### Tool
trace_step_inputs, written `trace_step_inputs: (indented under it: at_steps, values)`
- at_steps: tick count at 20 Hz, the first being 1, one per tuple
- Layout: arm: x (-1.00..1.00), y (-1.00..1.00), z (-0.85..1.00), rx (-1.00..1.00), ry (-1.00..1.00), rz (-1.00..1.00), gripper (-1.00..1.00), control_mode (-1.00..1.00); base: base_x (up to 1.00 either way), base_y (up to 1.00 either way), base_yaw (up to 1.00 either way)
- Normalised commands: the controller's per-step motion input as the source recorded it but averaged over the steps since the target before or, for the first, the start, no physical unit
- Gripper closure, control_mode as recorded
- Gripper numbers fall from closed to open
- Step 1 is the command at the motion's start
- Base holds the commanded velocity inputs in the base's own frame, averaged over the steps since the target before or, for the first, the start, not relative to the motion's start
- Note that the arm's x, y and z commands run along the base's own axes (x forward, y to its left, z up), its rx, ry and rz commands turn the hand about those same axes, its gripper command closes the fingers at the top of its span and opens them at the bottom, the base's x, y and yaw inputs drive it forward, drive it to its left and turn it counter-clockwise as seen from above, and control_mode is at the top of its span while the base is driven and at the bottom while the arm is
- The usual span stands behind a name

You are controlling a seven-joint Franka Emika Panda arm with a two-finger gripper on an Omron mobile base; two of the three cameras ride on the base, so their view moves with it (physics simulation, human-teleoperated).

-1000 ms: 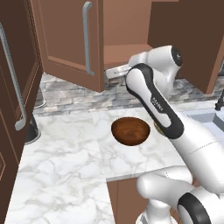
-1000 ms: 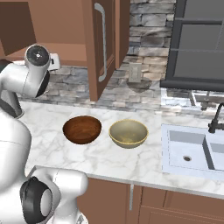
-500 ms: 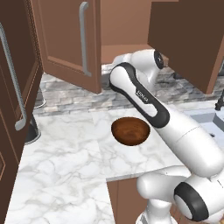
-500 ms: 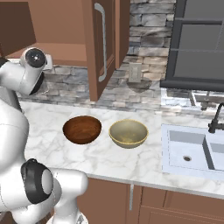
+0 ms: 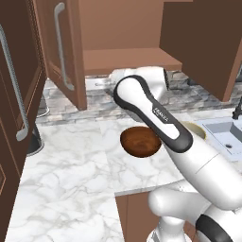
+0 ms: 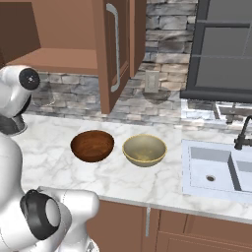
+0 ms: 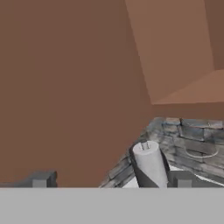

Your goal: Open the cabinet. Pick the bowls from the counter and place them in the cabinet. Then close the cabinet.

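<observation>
Swinging left across both base views, my arm had pulled its elbow back from the cabinet's mouth over the last second, while both bowls sat where they had been.

I judged the first step still under way, with my arm pushing the left door wider: the cabinet (image 5: 127, 61) stood open, both doors swung out, its bare shelf showing above the stone backsplash (image 6: 162, 93). Still to come was everything else: neither bowl was lifted, nothing sat on the shelf, and the doors had yet to be shut.

On the counter (image 6: 147, 182) the dark wooden bowl (image 6: 92, 145) and the pale beige bowl (image 6: 144, 150) rested upright just beside each other, mouths up, the wooden one to the left in the right base view and nearer my arm. Being round, they had no long axis to line up with. The door handle (image 6: 114, 47) ran vertically on the opened right door.

My gripper (image 7: 111, 183) held its fingers spread wide with nothing between them, looking at the cabinet's brown panel, with a paper towel roll (image 7: 151, 164) standing against the backsplash below.
</observation>
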Motion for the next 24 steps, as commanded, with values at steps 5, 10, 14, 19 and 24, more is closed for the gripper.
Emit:
trace_step_inputs:
  at_steps: [5,10,14,19,24]
  values:
    - [-0.52,1.00,0.00,0.08,0.00,0.10,-1.00,-1.00,0.00,0.00,0.00]
    - [-0.03,1.00,0.00,0.00,0.00,-0.04,-1.00,-1.00,0.00,0.00,0.00]
    - [0.12,0.80,0.00,-0.01,0.13,-0.03,-1.00,-1.00,0.00,0.00,0.00]
    - [0.11,-0.17,0.23,0.01,0.33,0.03,-1.00,-1.00,0.00,0.00,0.00]
    - [-0.27,-0.32,0.18,0.00,0.17,-0.26,-1.00,-1.00,0.00,0.00,0.00]
